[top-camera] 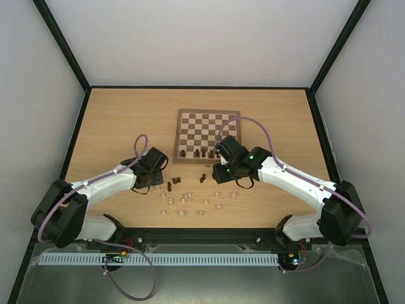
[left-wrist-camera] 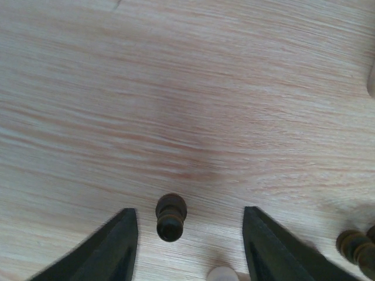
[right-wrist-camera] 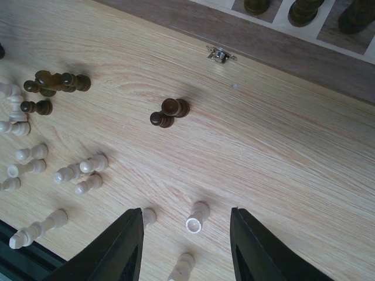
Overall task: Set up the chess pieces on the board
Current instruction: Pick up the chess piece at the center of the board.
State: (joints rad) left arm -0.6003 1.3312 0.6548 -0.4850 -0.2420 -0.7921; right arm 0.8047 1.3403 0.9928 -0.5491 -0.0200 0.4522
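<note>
The board (top-camera: 209, 126) lies toward the far middle of the worktop (top-camera: 114, 120), with a few dark chessmen (top-camera: 197, 153) standing on its near row. The rest are loose on the worktop between the board and the arm bases: pale chessmen (top-camera: 185, 200) are scattered there, nearly all standing upright, with loose dark pieces (top-camera: 175, 181) just beyond them. The left pincer (left-wrist-camera: 189, 212) hangs low over the wood to the left of the board with its jaws spread. A dark pawn (left-wrist-camera: 170, 218) sits between them, touching neither finger. The right pincer (right-wrist-camera: 186, 212) is just off the board's near edge, also spread. A pale rook stands upright in the gap, clear of both fingers. A small metal clasp (right-wrist-camera: 221, 55) shows on the board's frame.
</note>
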